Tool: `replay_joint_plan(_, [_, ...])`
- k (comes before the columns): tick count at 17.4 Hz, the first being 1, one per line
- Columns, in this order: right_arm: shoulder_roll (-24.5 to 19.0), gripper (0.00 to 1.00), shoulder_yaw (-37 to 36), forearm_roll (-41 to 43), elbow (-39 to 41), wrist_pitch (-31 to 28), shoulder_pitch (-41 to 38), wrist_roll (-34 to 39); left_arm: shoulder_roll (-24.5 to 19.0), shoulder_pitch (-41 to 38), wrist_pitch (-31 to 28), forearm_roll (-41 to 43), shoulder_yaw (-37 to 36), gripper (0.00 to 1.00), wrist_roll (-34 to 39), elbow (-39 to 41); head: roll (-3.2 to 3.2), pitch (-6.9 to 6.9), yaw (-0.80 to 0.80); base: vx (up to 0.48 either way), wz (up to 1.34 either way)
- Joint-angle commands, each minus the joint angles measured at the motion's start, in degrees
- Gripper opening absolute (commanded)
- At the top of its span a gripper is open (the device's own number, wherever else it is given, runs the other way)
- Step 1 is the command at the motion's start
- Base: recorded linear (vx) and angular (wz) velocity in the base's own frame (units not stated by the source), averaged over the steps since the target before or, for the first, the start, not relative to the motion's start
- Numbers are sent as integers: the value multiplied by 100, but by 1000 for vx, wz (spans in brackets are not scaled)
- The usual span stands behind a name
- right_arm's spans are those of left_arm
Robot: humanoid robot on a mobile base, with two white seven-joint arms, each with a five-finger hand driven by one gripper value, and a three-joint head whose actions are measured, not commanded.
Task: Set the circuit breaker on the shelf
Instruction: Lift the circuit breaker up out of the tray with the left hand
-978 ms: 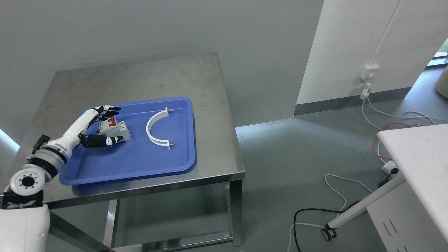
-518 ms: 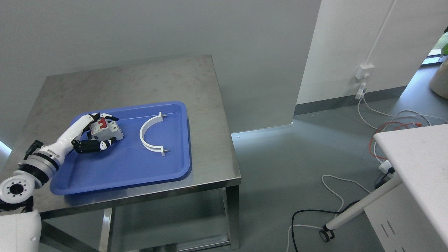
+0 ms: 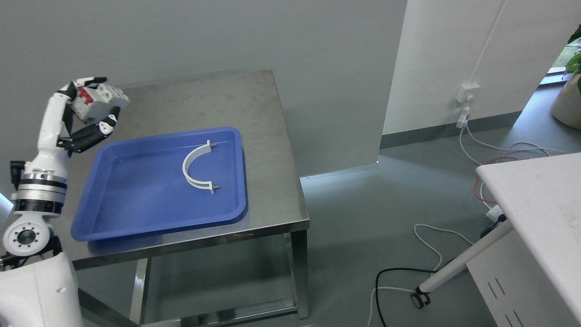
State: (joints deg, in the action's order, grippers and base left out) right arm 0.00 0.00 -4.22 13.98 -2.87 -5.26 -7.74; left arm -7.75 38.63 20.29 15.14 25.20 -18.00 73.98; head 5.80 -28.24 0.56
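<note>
Blue tray (image 3: 136,213): shallow, rectangular, rounded corners, raised rim, smooth plastic. It sits on the steel table (image 3: 254,113), toward the front edge. Sole content: one white half-ring clamp (image 3: 194,166), a curved band with a small dark stud at each end, lying flat in the right half of the tray, open side facing right.

Left hand (image 3: 84,113): raised above the table's rear left corner, up and to the left of the tray, well clear of both. Fingers curled around the circuit breaker (image 3: 97,102); white fingers over the top, black thumb (image 3: 97,131) underneath. The circuit breaker is held in the air, touching neither tray nor table. It is a blocky pale-grey housing with a red part at the end nearest the palm, tilted in the grasp. White forearm with black and silver wrist rings rises from the lower left corner. Right hand not seen.

Table top: brushed metal, dull, faintly mottled, square legs with a lower rail. Grey wall directly behind.

Right of the table: grey floor, with white cable (image 3: 431,245), black cable (image 3: 390,281) and orange cable (image 3: 504,163) in loose loops. Wall socket (image 3: 464,95) with a plug in it. A white-topped stand (image 3: 540,213) on a slanted white leg with a caster (image 3: 417,300) occupies the right edge. A potted plant (image 3: 569,86) shows partly at the far right.
</note>
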Motion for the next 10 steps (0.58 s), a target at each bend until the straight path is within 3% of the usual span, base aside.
replay_joint_plan(1, [100, 100, 114, 9, 0, -170, -2, -8, 675, -425, 98, -397, 407, 3, 579, 678, 0, 0, 0, -151, -45])
replay_joint_plan(10, [100, 100, 114, 0, 0, -170, -2, -8, 675, -506, 45, -397, 548, 3, 605, 943, 0, 0, 0, -309, -131])
